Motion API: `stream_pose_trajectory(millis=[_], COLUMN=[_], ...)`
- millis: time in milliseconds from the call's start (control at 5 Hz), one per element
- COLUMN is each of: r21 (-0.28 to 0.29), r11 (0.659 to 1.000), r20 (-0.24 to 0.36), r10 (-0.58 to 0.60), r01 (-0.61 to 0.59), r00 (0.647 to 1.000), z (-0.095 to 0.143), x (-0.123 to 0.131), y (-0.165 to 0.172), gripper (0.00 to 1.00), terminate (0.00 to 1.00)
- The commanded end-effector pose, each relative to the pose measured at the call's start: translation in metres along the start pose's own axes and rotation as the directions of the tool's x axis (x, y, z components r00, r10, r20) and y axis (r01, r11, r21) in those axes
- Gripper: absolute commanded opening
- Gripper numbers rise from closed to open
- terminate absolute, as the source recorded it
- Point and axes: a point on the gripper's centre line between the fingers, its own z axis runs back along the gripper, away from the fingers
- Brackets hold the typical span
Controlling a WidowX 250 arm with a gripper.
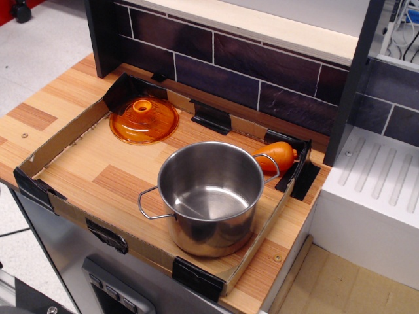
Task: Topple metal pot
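The metal pot (211,196) is a large shiny steel cylinder with two thin wire loop handles. It stands upright and empty at the front right of a shallow cardboard-walled tray (65,137) on the wooden counter. One handle points front left, the other back right. No gripper or arm shows in this view.
An orange translucent domed lid (144,120) lies at the tray's back left. An orange carrot-shaped toy (276,156) lies just behind the pot at the back right corner. A dark tiled wall (262,72) rises behind, and a white drainer (380,176) sits to the right.
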Motion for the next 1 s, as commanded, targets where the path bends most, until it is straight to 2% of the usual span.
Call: stream_pose_trajectory(millis=[0,200,400,600,800], r21=[0.0,0.049,0.104,0.146,0.211], r11=[1.0,0.998,0.983,0.954,0.917], r20=[0.0,0.042,0.076,0.052,0.111], r10=[0.0,0.041,0.144,0.256,0.321], r01=[0.0,-0.043,-0.152,-0.261,-0.337], r00=[1.0,0.998,0.987,0.965,0.941], z=[0.0,-0.025,-0.052,-0.08,-0.106], x=[0.0,0.002,-0.001,-0.002,0.001], y=[0.0,-0.019,-0.03,-0.035,-0.03], gripper=[1.0,1.0,1.0,1.0,1.0], terminate=[0.0,0.0,0.0,0.0,0.0])
